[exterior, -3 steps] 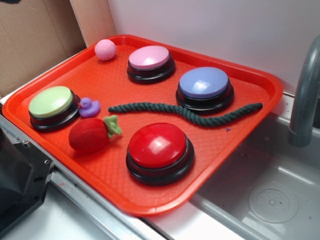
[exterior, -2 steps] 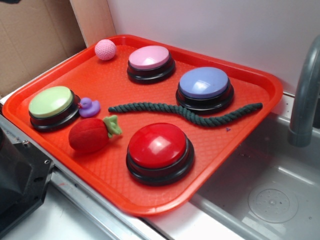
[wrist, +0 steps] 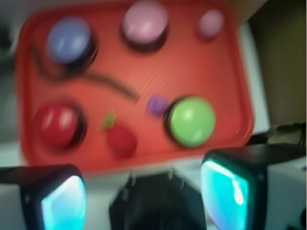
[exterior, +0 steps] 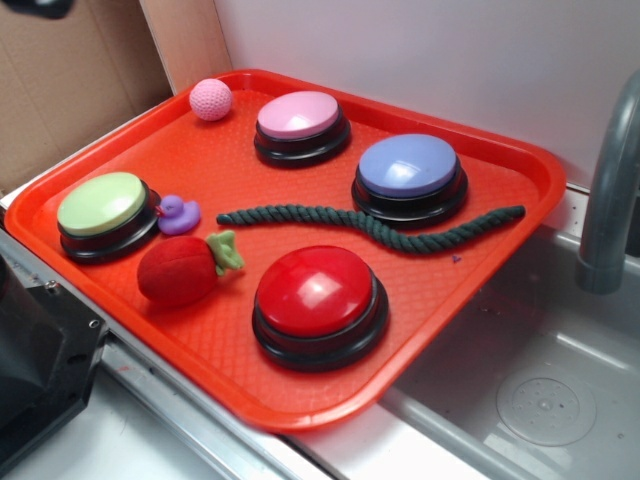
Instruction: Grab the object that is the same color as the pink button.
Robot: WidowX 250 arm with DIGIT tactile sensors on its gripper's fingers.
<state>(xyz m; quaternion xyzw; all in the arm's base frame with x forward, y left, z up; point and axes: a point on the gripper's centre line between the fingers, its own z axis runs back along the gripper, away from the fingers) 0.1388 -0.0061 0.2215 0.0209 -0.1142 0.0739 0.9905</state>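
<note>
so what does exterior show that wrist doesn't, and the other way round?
Only exterior: the grey faucet, the sink basin beside the tray, and sharp detail such as the pink ball's dimples.

Only wrist: the pincer itself, its fingers spread apart and empty above the tray's near edge; the image is motion-blurred.

Both: the red tray, the pink button, lavender-blue button, red button, green button, purple duck, plush strawberry and dark rope.
</note>
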